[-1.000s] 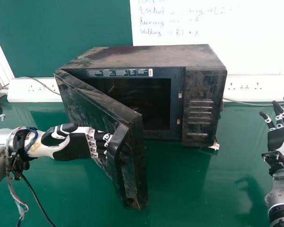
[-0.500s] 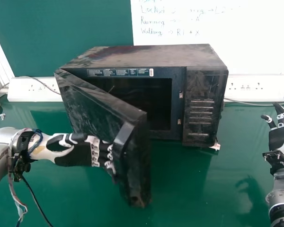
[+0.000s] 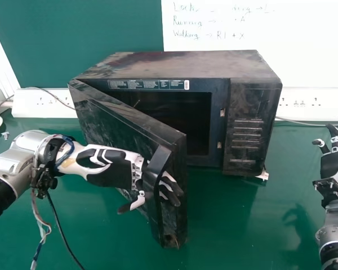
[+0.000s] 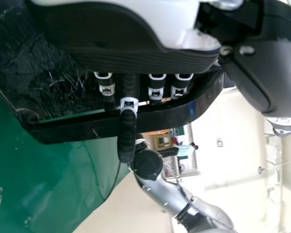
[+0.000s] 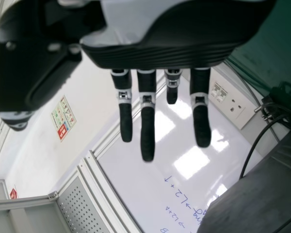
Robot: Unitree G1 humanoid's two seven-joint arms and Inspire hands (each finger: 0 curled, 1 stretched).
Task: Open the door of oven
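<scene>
- Left robot hand (image 3: 114, 172), fingers nearly straight, threads the handle (image 3: 152, 175), apparently loosely.
- Oven door (image 3: 115, 125) stands ajar, opening unfinished; next, likely a wider leftward pull.
- Oven (image 3: 251, 107) sits on the tabletop (image 3: 231, 225).
- Right robot hand (image 3: 333, 163) idles, fingers extended.

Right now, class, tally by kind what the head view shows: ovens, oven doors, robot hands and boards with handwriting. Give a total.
Oven: 1
Oven door: 1
Robot hands: 2 (left hand, right hand)
Board with handwriting: 1
Total: 5
</scene>
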